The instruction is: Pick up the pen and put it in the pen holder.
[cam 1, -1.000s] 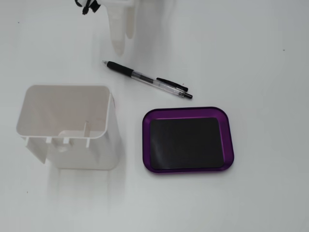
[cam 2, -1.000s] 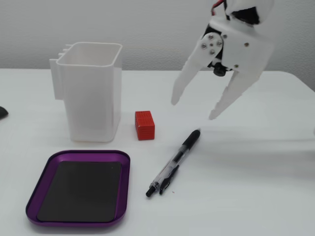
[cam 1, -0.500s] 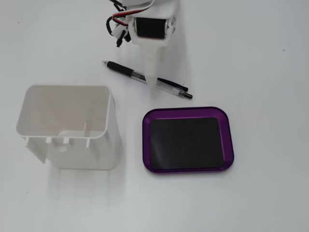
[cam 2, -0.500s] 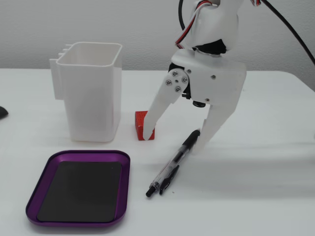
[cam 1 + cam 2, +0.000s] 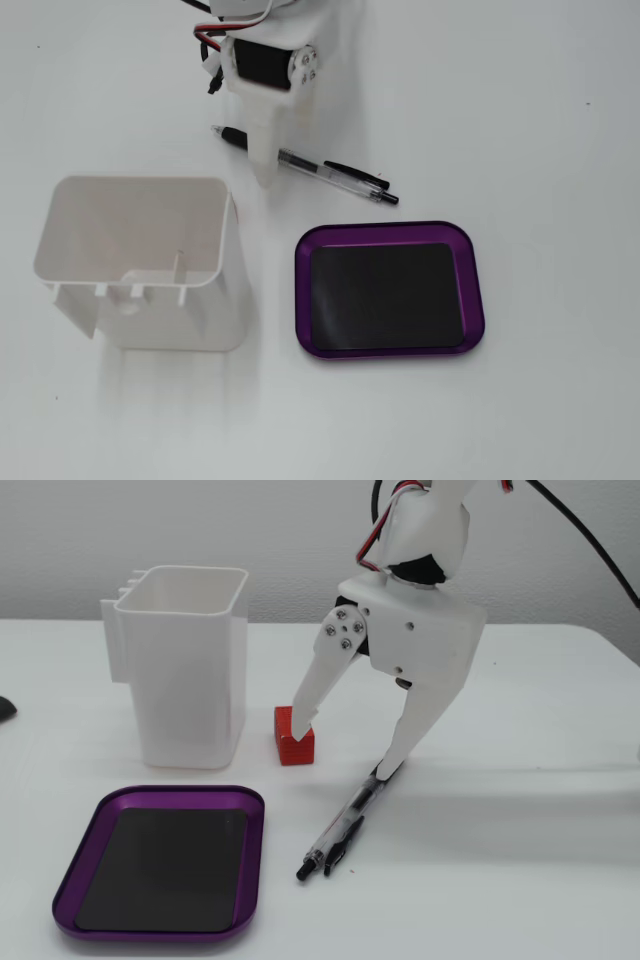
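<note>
I judged the retractable pen (image 5: 343, 826), lying flat just right of the purple tray (image 5: 160, 860), light, stiff and slick, best pinched mid-barrel, with my hand (image 5: 345, 742) spread apart above it.

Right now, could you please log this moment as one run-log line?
claw: open, straddling pen | pen: flat on table | pen holder: upright, empty | phase: pre-grasp

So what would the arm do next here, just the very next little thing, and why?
Probably close the tool on the pen. In a fixed view its fingers are spread wide, one tip low beside the pen's front end on the table, the other in front of a red block, so nothing is gripped yet. The white pen holder stands empty-looking nearby, waiting.
</note>
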